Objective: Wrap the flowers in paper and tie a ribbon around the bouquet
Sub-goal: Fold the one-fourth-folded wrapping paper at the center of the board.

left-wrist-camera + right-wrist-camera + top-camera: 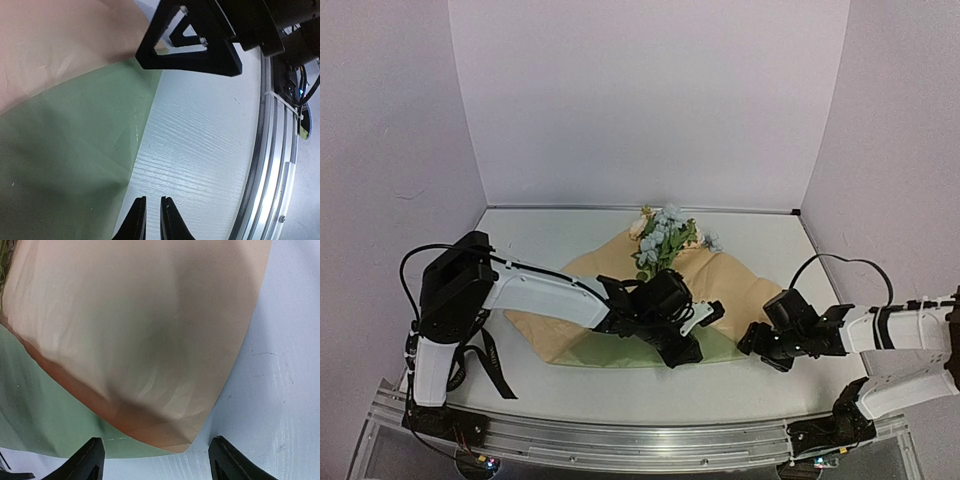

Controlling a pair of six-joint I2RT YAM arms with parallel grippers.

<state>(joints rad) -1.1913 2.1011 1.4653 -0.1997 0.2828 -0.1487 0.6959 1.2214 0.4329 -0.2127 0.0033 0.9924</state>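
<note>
At frame centre the paper (735, 280) lies under the flowers (665, 240); the right gripper (156, 442), spread wide at its corner, may shove the thin sheet, since the left gripper (152, 202), nearly together, holds nothing

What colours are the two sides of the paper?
The paper is tan-brown on one face, pale green on the other; clearest in the right wrist view.

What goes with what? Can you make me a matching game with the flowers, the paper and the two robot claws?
Things:
1. flowers
2. paper
3. left gripper
4. right gripper

Descriptions:
A. wide open
B. tan on one side, green on the other
C. nearly closed
D. pale blue and cream

Pairs: 1-D, 2-B, 3-C, 4-A
</note>
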